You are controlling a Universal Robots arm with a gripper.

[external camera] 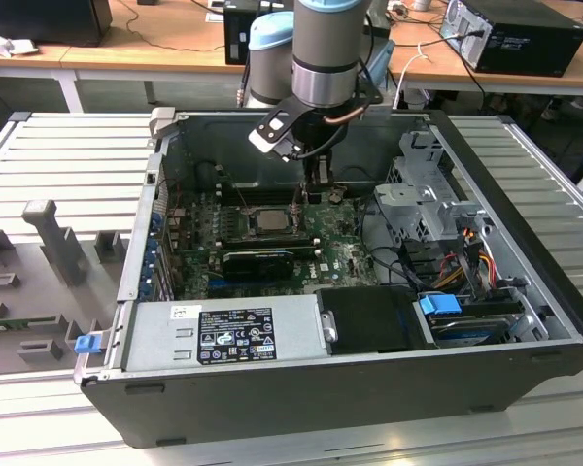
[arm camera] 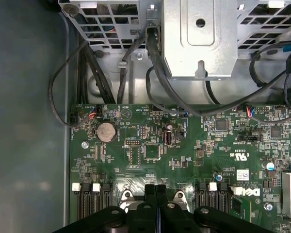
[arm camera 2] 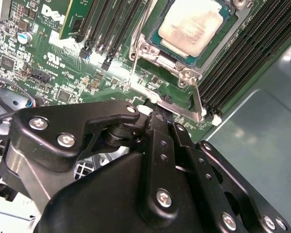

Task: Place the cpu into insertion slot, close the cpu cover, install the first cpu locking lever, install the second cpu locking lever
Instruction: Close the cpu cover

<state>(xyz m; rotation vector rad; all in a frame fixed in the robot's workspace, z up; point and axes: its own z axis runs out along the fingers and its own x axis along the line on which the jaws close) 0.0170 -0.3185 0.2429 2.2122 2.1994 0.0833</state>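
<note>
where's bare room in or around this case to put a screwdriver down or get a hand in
Free: the ribbed table on the exterior view's right of the case, and the bare case panel beside the motherboard. Crowded: the gripper beside the cpu, and cables by the drive cage.

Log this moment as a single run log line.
cpu: seated, top showing | cpu cover: open beside it | gripper: shut, low beside the cover
</note>
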